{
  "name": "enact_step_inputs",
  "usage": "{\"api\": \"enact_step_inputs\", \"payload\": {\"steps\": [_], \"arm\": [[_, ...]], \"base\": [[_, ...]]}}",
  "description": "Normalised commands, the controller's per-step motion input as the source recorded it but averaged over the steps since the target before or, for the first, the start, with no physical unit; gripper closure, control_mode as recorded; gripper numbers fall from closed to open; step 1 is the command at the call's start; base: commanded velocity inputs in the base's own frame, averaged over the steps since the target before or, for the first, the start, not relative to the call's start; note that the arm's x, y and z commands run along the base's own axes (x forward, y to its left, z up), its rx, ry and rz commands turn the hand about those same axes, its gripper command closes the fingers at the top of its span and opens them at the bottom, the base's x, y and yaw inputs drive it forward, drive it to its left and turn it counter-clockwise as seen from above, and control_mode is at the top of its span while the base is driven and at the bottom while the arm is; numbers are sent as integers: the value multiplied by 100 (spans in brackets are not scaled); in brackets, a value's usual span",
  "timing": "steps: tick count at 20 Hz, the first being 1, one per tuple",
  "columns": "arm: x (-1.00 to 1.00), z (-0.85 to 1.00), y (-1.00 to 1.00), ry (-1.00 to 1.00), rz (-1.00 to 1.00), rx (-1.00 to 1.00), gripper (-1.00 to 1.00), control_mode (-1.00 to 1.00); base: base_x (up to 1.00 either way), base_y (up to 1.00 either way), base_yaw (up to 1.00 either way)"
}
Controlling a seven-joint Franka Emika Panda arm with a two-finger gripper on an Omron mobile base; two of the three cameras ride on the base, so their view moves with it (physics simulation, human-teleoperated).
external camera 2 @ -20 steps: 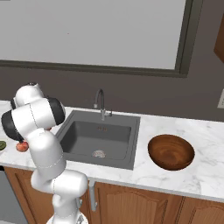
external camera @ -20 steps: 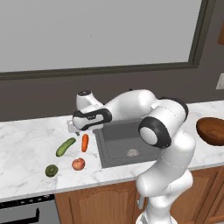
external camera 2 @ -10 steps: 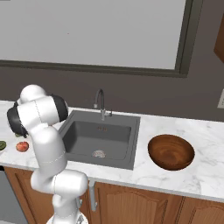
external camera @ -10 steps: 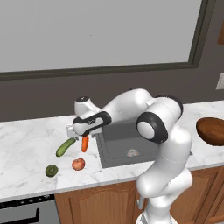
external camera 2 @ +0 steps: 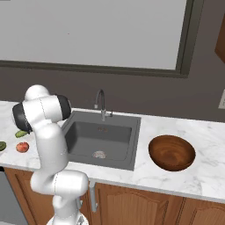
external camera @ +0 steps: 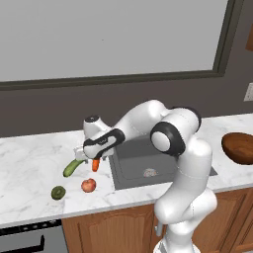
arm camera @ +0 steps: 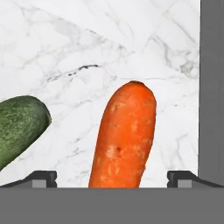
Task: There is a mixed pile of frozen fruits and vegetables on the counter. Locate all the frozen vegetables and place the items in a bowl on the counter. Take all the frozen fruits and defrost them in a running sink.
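My gripper [external camera: 92, 158] is open and hangs low over the orange carrot [external camera: 95, 166] on the white marble counter [external camera: 29, 163], just left of the sink [external camera: 143, 165]. In the hand view the carrot [arm camera: 124, 135] lies between my two fingertips [arm camera: 43, 177], with a gap on each side. The green cucumber [arm camera: 19, 124] lies just beside it, outside the jaws. The red apple [external camera: 88, 185] and the dark green round fruit [external camera: 58, 192] sit nearer the counter's front edge. The wooden bowl [external camera 2: 171, 152] stands right of the sink [external camera 2: 101, 138].
A grey gooseneck faucet [external camera 2: 102, 103] rises behind the basin. The sink's dark rim [arm camera: 212, 87] runs close beside the carrot. A window spans the wall above the counter. Brown cabinets stand below.
The gripper has come down from above the pile to just over the carrot, staying open. The fruits and vegetables have not moved.
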Motion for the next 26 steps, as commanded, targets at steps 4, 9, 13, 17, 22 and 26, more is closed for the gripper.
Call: {"api": "enact_step_inputs", "payload": {"steps": [4, 9, 13, 17, 22, 26], "arm": [[3, -18, 10, 0, 0, 0, -100, -100], [3, -17, 2, 0, 0, 0, 100, -100], [0, -9, 0, 0, 0, 0, 100, -100], [-4, 6, -10, -1, -2, 0, 100, -100], [-13, 26, -33, -4, -3, 0, 100, -100], [-2, 26, -37, -3, -7, 0, 100, -100]], "base": [[0, 0, 0], [0, 0, 0], [0, 0, 0], [0, 0, 0], [0, 0, 0], [0, 0, 0]]}}
